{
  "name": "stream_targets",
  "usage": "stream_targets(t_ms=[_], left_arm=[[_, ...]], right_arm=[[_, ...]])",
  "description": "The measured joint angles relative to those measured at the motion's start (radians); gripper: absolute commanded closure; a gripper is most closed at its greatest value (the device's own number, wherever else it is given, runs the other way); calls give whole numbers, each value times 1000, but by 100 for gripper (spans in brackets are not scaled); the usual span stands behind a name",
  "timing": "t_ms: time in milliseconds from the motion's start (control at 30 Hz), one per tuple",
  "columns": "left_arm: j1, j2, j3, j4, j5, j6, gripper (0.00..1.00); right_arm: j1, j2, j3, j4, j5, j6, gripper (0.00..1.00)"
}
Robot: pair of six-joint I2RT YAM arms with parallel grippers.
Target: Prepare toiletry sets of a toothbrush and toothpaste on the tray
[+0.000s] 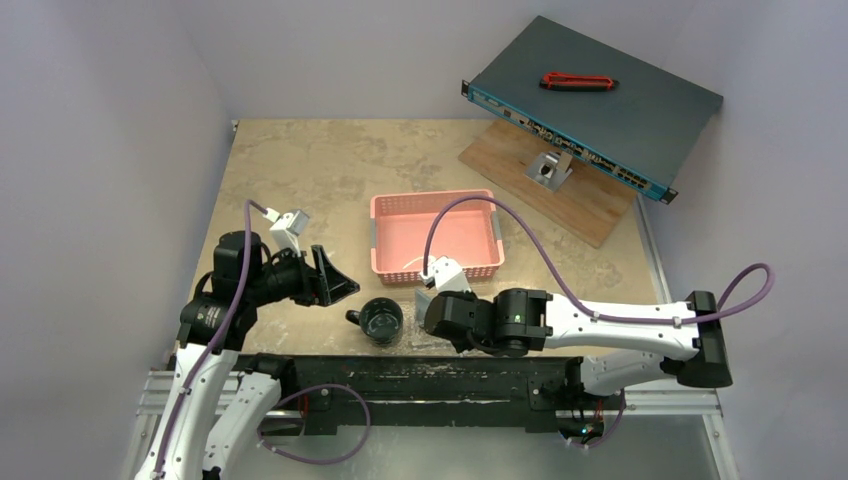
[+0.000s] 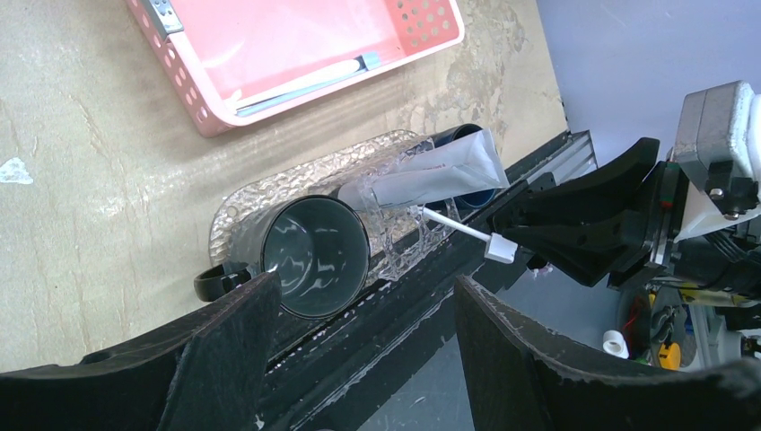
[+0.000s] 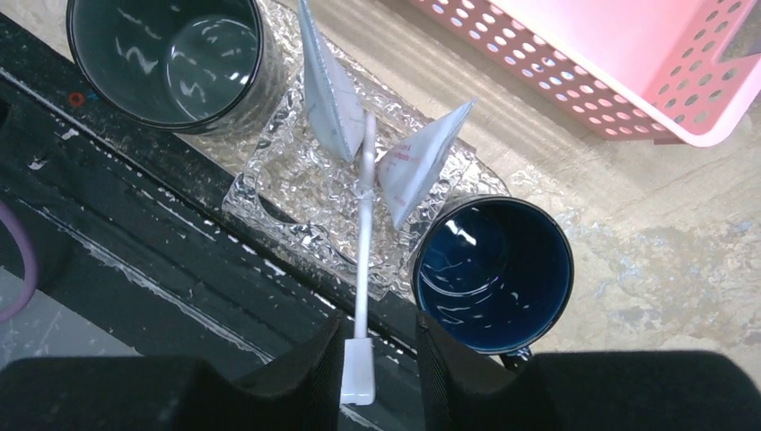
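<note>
A: Right claw [image 3: 379, 339]?
B: Slightly parted. The white toothbrush [image 3: 363, 233] sits between its fingers with a gap on one side, so it isn't pinched. The far end lies on the tray [image 3: 296, 193], between two toothpaste tubes [image 3: 328, 90].
A: Left claw [image 2: 363, 287]?
B: Spread wide and empty, near the grey mug [image 3: 166, 54] on the tray.

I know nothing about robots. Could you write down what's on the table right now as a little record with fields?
Tray: clear, at the near table edge
Mugs: grey mug and blue mug, at the tray's ends
Toothpaste tubes: two, propped up mid-tray
Toothbrush: white, lying between the tubes
Right jaws: parted around the toothbrush's end
Left jaws: wide open, empty
Pink basket: second toothbrush inside
</note>
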Motion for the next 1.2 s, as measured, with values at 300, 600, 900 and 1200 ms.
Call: stream_targets(t_ms=[300,600,900,1200], left_arm=[[0,0,0,0,0,0,31],[0,8,-2,0,0,0,31],[-5,17,-2,0,0,0,31],[-5,28,-2,0,0,0,31]], right_arm=[[0,-40,25,-14,43,-4,57],[-16,-45,169,-28,144,-59,50],[-138,-6,238,26,167,-201,46],[-294,101,289,161,91,-350,44]])
